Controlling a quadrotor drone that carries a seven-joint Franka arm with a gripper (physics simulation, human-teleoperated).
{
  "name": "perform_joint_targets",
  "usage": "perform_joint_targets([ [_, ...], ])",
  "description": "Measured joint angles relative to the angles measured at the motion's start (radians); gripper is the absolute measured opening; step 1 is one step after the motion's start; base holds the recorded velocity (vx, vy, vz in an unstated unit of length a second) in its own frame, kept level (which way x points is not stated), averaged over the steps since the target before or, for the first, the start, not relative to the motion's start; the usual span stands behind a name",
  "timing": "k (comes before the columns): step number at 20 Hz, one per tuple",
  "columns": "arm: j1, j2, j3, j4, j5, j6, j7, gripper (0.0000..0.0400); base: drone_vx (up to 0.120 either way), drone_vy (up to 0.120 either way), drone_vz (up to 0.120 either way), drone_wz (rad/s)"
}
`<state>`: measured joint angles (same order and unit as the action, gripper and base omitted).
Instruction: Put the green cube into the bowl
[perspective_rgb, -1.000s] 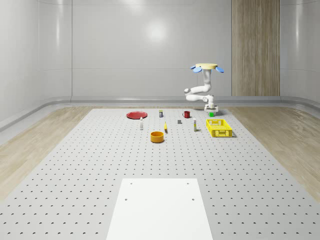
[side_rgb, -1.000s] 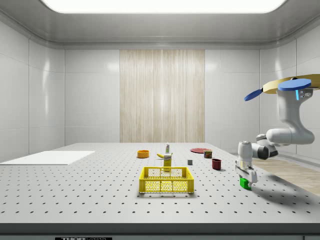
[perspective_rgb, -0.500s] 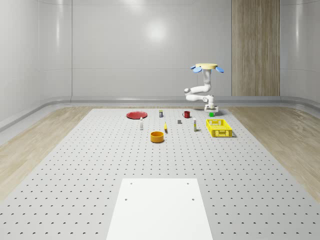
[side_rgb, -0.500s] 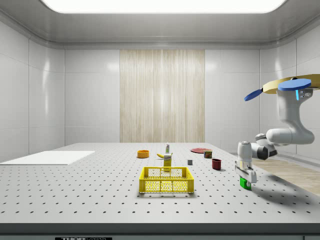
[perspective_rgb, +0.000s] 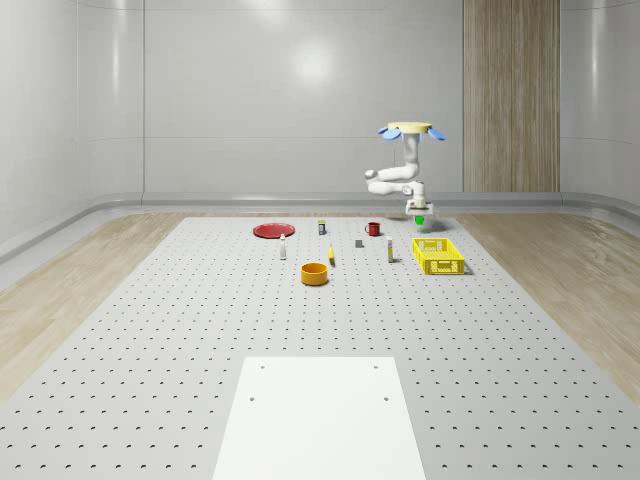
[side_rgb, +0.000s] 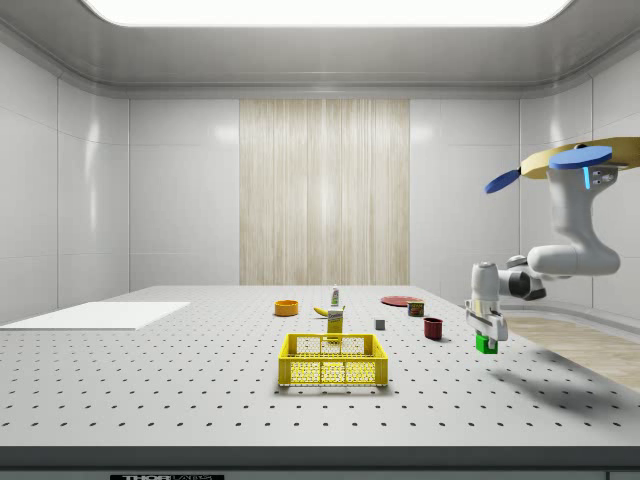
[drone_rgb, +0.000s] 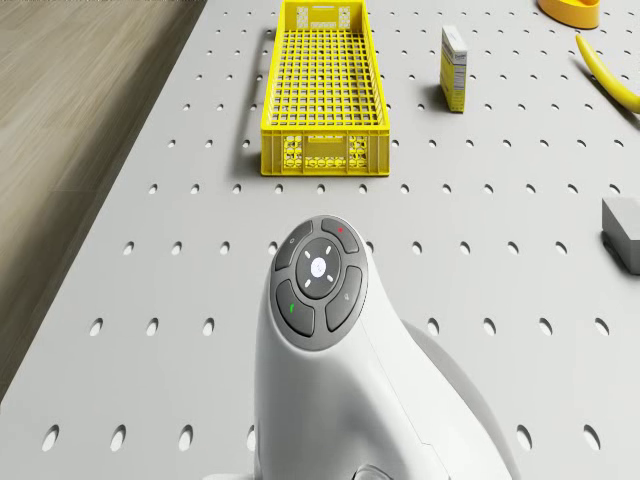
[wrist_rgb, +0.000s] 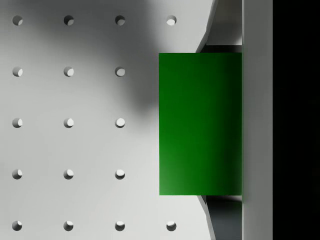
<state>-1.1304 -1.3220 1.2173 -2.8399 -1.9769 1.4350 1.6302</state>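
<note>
The green cube (side_rgb: 485, 345) hangs clear of the table, with my gripper (side_rgb: 486, 337) shut on it. In the wrist view the green cube (wrist_rgb: 200, 125) lies against one finger (wrist_rgb: 257, 120), with the holed table below. The drone (perspective_rgb: 410, 130) hovers over the table's far right part, beyond the yellow crate (perspective_rgb: 438, 256), and the arm bends down to the green cube (perspective_rgb: 420, 219). The orange bowl (perspective_rgb: 315, 273) stands near the table's middle, well to the whole-scene view's left of the gripper (perspective_rgb: 419, 214). In the side view the bowl (side_rgb: 286, 308) sits far behind the crate.
A red mug (perspective_rgb: 372, 229), grey block (perspective_rgb: 358, 243), banana (perspective_rgb: 331, 256) and small box (perspective_rgb: 389, 252) lie between cube and bowl. A red plate (perspective_rgb: 272, 230) and a can (perspective_rgb: 322, 227) sit at the back. A white sheet (perspective_rgb: 320, 415) covers the near table.
The drone has risen and drifted a little to the whole-scene view's left. The gripper has come up with it, and the green cube has left the table.
</note>
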Motion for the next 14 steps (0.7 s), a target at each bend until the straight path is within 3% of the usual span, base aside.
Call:
perform_joint_targets([
  [10,-0.01,-0.021,0.028,-0.003,0.033,0.012,0.01,0.0251,0.0,-0.12,0.12,0.0],
  [14,-0.014,-0.031,0.031,-0.003,0.039,0.02,0.012,0.0251,0.0,-0.12,0.04,0.0],
])
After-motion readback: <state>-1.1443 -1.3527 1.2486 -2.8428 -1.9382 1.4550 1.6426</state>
